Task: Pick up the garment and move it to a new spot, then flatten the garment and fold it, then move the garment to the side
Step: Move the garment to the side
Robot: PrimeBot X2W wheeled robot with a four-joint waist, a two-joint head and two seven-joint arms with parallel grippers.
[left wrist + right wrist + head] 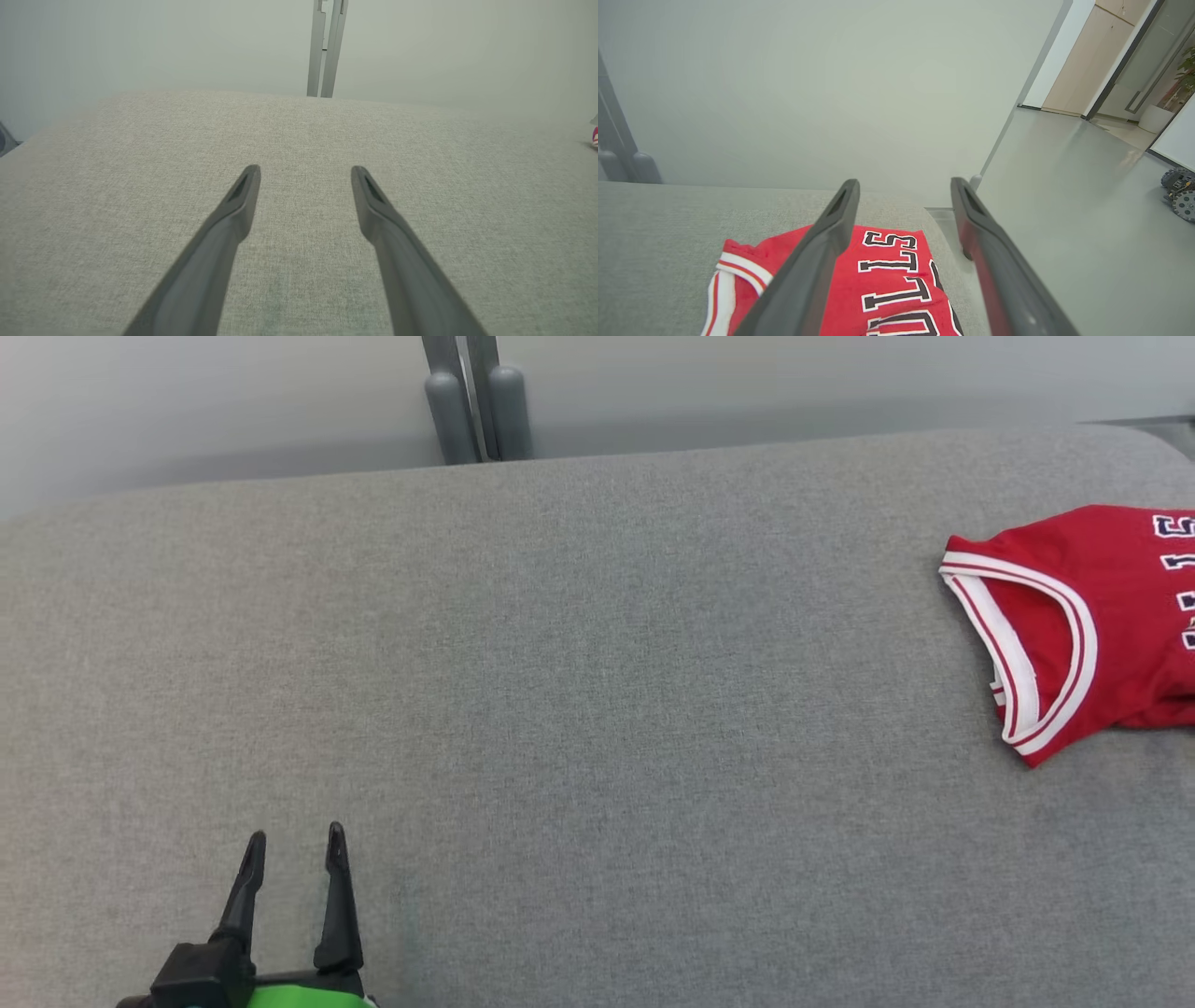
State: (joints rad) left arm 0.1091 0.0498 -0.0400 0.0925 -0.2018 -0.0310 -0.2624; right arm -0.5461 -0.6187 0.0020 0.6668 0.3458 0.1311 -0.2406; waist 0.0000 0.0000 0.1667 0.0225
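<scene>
The garment [1083, 616] is a red jersey with white trim and dark lettering, lying folded at the right edge of the grey cushioned surface [579, 709]; the head view cuts off its right part. In the right wrist view the garment [887, 289] lies below my right gripper [905, 184], whose two fingers stand wide apart above it with nothing between them. My left gripper [296, 840] is open near the front left of the surface, far from the garment, also empty [306, 170]. A sliver of the garment [595, 136] shows at the far right of the left wrist view.
A grey post [476, 401] stands behind the surface's far edge against a pale wall. To the right of the surface the floor [1064, 196] drops away, with a wheeled device [1178, 193] and a doorway beyond.
</scene>
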